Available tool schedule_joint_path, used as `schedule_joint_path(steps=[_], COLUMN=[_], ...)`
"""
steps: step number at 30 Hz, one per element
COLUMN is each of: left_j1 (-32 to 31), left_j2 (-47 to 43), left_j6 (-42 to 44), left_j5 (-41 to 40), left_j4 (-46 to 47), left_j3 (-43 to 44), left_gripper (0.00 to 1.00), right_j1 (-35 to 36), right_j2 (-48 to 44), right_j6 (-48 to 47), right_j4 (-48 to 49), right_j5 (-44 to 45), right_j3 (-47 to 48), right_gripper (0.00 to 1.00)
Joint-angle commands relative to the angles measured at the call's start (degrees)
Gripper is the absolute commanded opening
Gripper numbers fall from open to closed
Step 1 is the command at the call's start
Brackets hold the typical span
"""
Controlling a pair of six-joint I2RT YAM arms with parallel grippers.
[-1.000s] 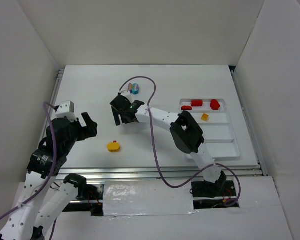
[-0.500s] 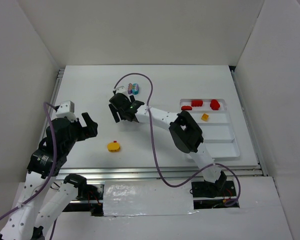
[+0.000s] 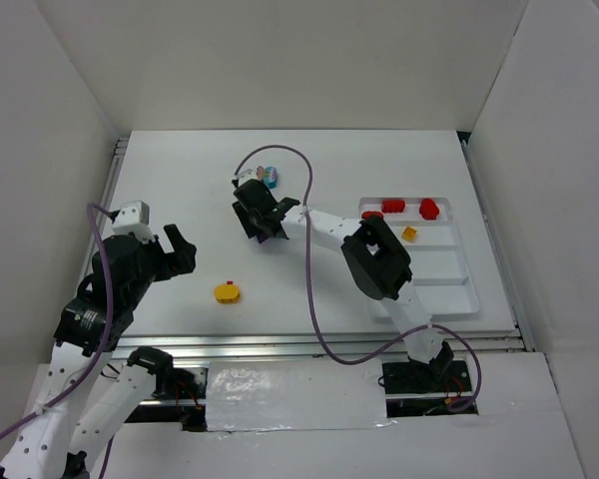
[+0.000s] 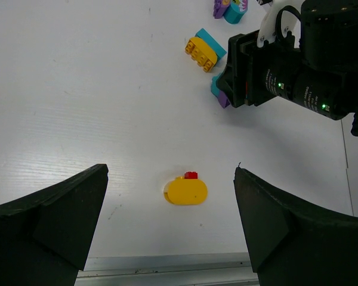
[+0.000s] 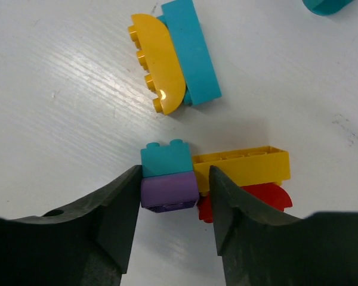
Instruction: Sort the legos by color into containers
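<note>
right gripper (image 5: 175,179): jaws part-closed, one either side of the purple brick (image 5: 169,190). One finger is against it and the other just beside it. Cannot tell if clamped.
left gripper (image 4: 170,176): jaws wide apart, holding nothing.
room, right: bare table (image 4: 77,89) outside one finger. The other finger is crowded by the yellow bar (image 5: 241,165) and the red piece (image 5: 244,199), both touching the purple brick's cluster.
room, left: yellow dome (image 4: 186,190) lies between the fingers with bare table all round it. The table's near edge (image 4: 167,262) is just under the fingertips.
purple brick: teal cap (image 5: 166,159) on the side away from the wrist, its studs pointing straight ahead.
yellow bar: long axis lies across the fingers, running out past one fingertip.
pair ahead: curved yellow brick (image 5: 158,62) against a teal bar (image 5: 191,50). Their long axes are parallel, roughly along the fingers, slightly tilted. The pair is apart from the cluster.
tray (image 3: 449,274): well off to the right gripper's right, by the table's right edge. Red bricks (image 3: 429,209) are in the far compartment, one yellow (image 3: 409,234) in the next.
</note>
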Motion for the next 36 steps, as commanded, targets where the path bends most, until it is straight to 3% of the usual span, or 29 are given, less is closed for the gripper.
schedule_joint_path(steps=[1, 4, 5, 6, 10, 11, 22, 23, 26, 28, 30, 31, 33, 36], left_j1=[0.28, 0.28, 0.37, 0.37, 0.37, 0.37, 0.54, 0.54, 0.46, 0.45, 0.28, 0.19, -0.68, -3.05], left_j2=[0.32, 0.32, 0.41, 0.32, 0.32, 0.24, 0.41, 0.41, 1.37, 2.6, 3.05, 2.87, 1.65, 1.03], left_j6=[1.12, 1.12, 1.12, 1.12, 1.03, 1.03, 1.82, 2.26, 4.98, 4.38, 0.01, -2.2, -8.16, -8.73], left_j5=[0.8, 0.72, 0.8, 0.8, 0.71, 0.71, 3.43, 5.09, 20.53, 35.21, 45.57, 54.59, 59.06, 58.99], left_j4=[2.6, 2.52, 2.51, 2.6, 2.6, 2.52, 3.74, 4.53, 8.21, 11.02, 19.79, 24.09, 35.14, 37.23], left_j3=[-0.14, -0.14, -0.14, -0.23, -0.14, -0.14, -0.4, -0.67, -1.46, -2.6, -6.36, -7.95, -11.81, -12.45], left_gripper=[1.0, 1.0, 0.99, 1.0, 0.99, 1.0, 0.99, 1.0, 0.99, 1.0, 0.99, 1.0, 0.99, 0.99], right_j1=[0.2, 0.2, 0.11, 0.2, 0.29, 0.29, -0.06, -0.06, -1.64, -2.52, -3.4, -3.66, -3.93, -4.37], right_j2=[-3.84, -5.42, -5.69, -6.21, -7.8, -9.45, -29.93, -31.95, -42.21, -46.28, -51.73, -53.23, -57.97, -62.98], right_j6=[-0.93, -0.75, -0.67, -0.58, 0.12, 0.47, 5.74, 6.36, 9.0, 10.49, 11.46, 12.77, 14.53, 17.16], right_j4=[3.47, 5.05, 5.23, 5.32, 5.49, 6.1, 11.38, 11.82, 13.13, 12.97, 12.79, 12.88, 13.14, 13.84], right_j5=[-3.77, -4.65, -4.57, -4.39, -4.13, -4.21, -15.19, -17.38, -27.21, -36.32, -42.33, -47.58, -51.74, -56.67], right_j3=[-2.82, -4.75, -5.1, -5.45, -6.68, -8.08, -22.15, -24.86, -31.11, -33.75, -37.0, -39.27, -41.31, -45.18], right_gripper=[0.52, 0.45, 0.36, 0.15, 0.09, 0.0, 0.0, 0.0, 0.0, 0.0, 0.0, 0.0, 0.0, 0.0])
